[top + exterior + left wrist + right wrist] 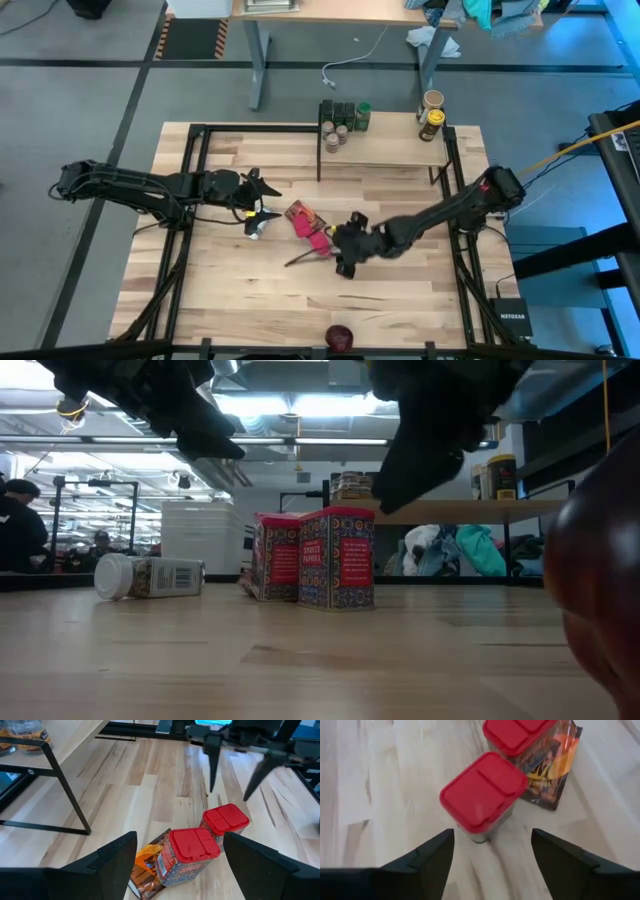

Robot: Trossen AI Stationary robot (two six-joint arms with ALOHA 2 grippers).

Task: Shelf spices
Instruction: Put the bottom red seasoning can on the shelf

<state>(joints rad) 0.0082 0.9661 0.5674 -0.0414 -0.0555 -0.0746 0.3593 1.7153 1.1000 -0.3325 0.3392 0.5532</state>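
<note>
Two red-lidded patterned spice boxes (479,795) upright beside orange packet (550,767); right pincer (492,852) released, poised above nearer box; left pincer (180,862) spread nearby

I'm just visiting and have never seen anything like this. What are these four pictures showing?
Two robot arms work at a wooden table, sorting spices onto a small shelf. One camera looks down from above, one sits at table height, and one rides on each wrist. The right tool hangs open over two red-lidded spice tins; an orange packet lies beside them. The left tool, open too, hovers near a white-capped bottle lying on its side. Neither holds anything. Some jars already stand on the shelf.
</note>
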